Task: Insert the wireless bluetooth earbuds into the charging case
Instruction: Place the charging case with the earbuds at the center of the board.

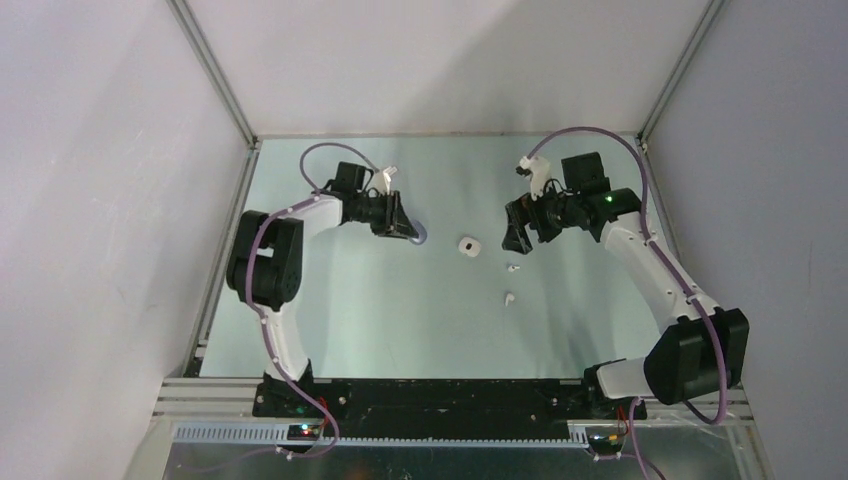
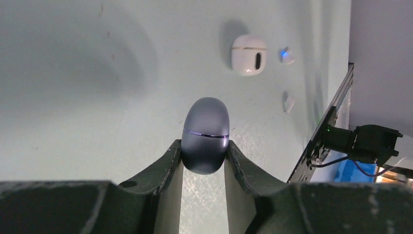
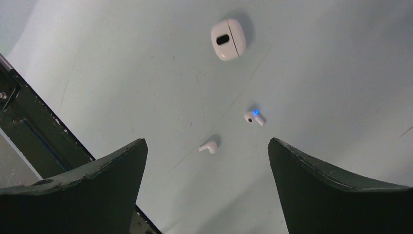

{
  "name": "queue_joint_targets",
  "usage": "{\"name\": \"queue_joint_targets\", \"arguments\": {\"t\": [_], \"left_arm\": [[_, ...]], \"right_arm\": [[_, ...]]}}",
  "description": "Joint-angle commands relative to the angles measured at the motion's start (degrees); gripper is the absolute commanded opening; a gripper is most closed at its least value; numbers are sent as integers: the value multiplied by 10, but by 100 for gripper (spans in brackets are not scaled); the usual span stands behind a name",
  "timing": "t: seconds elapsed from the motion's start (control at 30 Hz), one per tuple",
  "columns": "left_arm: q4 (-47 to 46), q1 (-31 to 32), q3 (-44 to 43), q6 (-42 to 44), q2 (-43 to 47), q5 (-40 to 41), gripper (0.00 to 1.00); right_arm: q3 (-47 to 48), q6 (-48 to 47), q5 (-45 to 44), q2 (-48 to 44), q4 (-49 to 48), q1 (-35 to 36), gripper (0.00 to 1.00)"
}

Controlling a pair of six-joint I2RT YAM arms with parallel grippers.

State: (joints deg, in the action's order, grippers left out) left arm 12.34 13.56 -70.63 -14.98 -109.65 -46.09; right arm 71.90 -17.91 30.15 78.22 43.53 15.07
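Left fingers [image 2: 165, 170] clamped on purple charging case [image 2: 205, 134]; right fingers [image 3: 97, 180] spread wide, empty, above white earbuds [image 3: 254, 117] [image 3: 208, 147].

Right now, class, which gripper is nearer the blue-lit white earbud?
Right. The right gripper hangs open well above the blue-lit earbud; the left gripper, shut on the purple case, sits past the white case.

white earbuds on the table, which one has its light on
The earbud lying nearer the white charging case; it shows a blue glow, while the other earbud shows none.
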Motion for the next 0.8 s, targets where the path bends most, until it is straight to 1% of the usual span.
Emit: {"name": "queue_joint_targets", "arguments": {"t": [0.0, 0.03, 0.07, 0.1, 0.13, 0.17, 0.2, 0.27, 0.33, 0.4, 0.43, 0.53, 0.57, 0.67, 0.77], "left_arm": [[93, -8, -44, -2, -29, 4, 9], [101, -11, -55, -5, -37, 16, 10], [116, -12, -60, -6, -49, 24, 15], [122, -14, -64, -10, -54, 38, 17], [126, -16, -64, -12, -58, 44, 22], [128, -18, -64, -16, -60, 57, 26], [137, -20, -66, -18, -63, 66, 33], [157, -22, -73, -20, -69, 97, 41], [163, -24, -73, -19, -67, 119, 45], [165, -25, -71, -17, -59, 137, 50], [165, -26, -68, -14, -47, 150, 52], [167, -30, -59, -2, -16, 185, 65], [166, -32, -49, 1, 7, 193, 68], [164, -46, -28, 9, 56, 221, 69], [164, -56, -9, 27, 128, 242, 70]], "right_arm": [[-26, 51, -47, -21, -32, -11, 99], [-32, 48, -53, -18, -34, -12, 99], [-34, 43, -57, -9, -36, -13, 99], [-34, 31, -58, -5, -38, -13, 99], [-34, 26, -59, 5, -44, -13, 99], [-33, 15, -59, 10, -46, -13, 97], [-31, 9, -56, 25, -51, -11, 96], [-21, -2, -58, 53, -62, -3, 93], [-10, -13, -67, 83, -74, 12, 88], [2, -41, -77, 108, -82, 34, 84], [7, -72, -85, 115, -84, 43, 81], [15, -140, -105, 147, -93, 80, 81], [15, -150, -114, 158, -97, 85, 81], [21, -175, -124, 181, -116, 106, 81], [44, -165, -140, 217, -128, 121, 82]]}}
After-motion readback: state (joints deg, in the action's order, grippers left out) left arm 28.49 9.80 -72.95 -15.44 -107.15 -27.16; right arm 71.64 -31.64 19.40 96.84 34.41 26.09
